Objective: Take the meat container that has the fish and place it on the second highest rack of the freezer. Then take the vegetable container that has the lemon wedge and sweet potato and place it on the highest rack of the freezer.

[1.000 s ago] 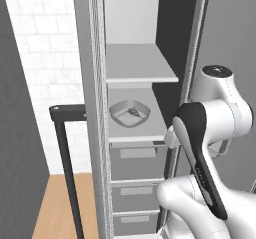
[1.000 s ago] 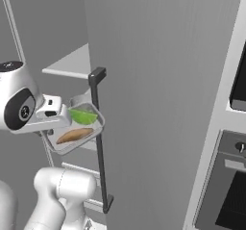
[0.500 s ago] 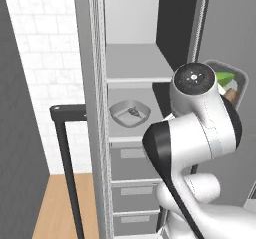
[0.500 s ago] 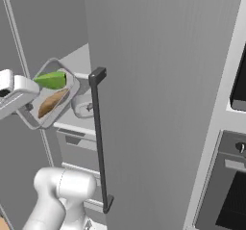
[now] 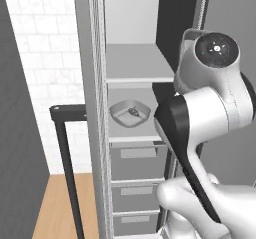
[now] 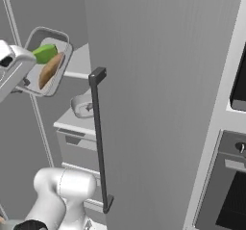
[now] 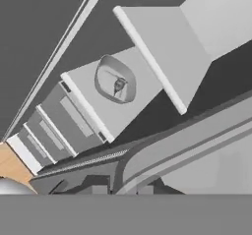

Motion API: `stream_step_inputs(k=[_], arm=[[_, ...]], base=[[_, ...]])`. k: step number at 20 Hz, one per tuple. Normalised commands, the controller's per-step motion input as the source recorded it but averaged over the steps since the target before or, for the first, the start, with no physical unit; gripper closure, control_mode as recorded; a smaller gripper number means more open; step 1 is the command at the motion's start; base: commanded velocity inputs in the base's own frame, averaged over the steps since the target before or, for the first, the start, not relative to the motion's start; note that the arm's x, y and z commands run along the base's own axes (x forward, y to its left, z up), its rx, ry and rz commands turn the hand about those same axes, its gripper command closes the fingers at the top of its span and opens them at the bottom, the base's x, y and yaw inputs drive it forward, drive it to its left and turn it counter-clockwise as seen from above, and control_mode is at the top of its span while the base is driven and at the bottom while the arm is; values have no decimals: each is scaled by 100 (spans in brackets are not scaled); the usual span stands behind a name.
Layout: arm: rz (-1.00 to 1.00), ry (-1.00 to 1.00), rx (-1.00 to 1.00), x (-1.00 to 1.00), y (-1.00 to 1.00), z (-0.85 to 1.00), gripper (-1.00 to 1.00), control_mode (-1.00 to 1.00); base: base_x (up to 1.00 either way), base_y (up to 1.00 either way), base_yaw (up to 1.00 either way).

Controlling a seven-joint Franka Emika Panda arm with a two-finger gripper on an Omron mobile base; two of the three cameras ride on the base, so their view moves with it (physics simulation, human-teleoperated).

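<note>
The vegetable container (image 6: 48,63) hangs in the air in front of the open freezer (image 5: 95,108), tipped steeply on its side. Inside it lie the green lemon wedge (image 6: 45,53) and the orange sweet potato (image 6: 50,71). My gripper (image 6: 25,81) is shut on its lower rim, and that rim (image 7: 172,148) runs close across the hand view. The meat container (image 5: 129,114) with the small fish (image 5: 133,112) sits on the second highest rack, also seen as the meat container (image 7: 115,84) in the hand view. Above it the highest rack (image 5: 135,65) is bare.
The freezer's door (image 6: 158,80) stands open at the right, with a long dark bar handle (image 6: 98,137). Grey drawers (image 5: 137,160) fill the space below the racks. A black-glass oven (image 6: 230,185) is at far right. Another dark handle (image 5: 67,153) stands at left.
The arm has swung up, carrying the vegetable container higher and toward the freezer opening. The container has tipped from nearly flat to steeply on edge. The meat container has stayed put.
</note>
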Motion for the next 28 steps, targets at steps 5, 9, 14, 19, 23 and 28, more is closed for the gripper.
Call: stream_step_inputs(k=[5,9,14,19,23,28], arm=[[49,28,-8,24,7,13,100,-100],[34,37,-5,76,-1,1,100,-100],[20,23,-1,100,-9,0,100,-100],[8,20,-10,100,0,-8,100,-100],[0,13,-15,100,2,-24,100,-100],[0,1,-12,86,0,-41,100,-100]], base=[[0,0,0],[0,0,0],[0,0,0],[0,0,0],[0,0,0],[0,0,0]])
